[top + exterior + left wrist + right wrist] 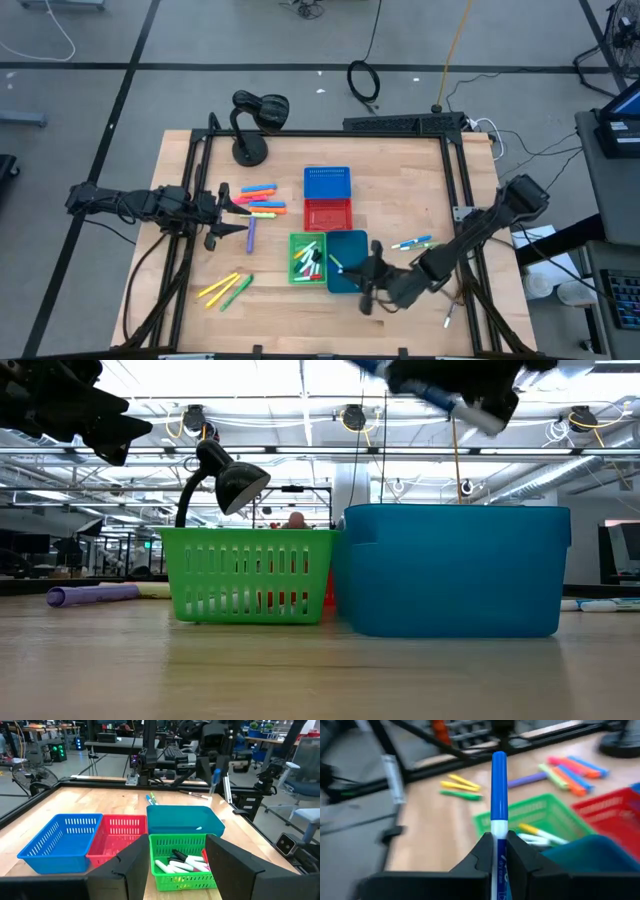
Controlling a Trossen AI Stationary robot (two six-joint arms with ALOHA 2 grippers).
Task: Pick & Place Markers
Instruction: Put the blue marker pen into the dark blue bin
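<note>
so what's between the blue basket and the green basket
The red basket sits between the blue basket and the green basket; the high view shows it.

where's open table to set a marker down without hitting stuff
Bare wood lies along the front edge below the green bin, between the yellow and green markers and the right gripper, and along the back behind the blue basket, right of the lamp. Crowded: the bin cluster and the marker pile by the left gripper.
</note>
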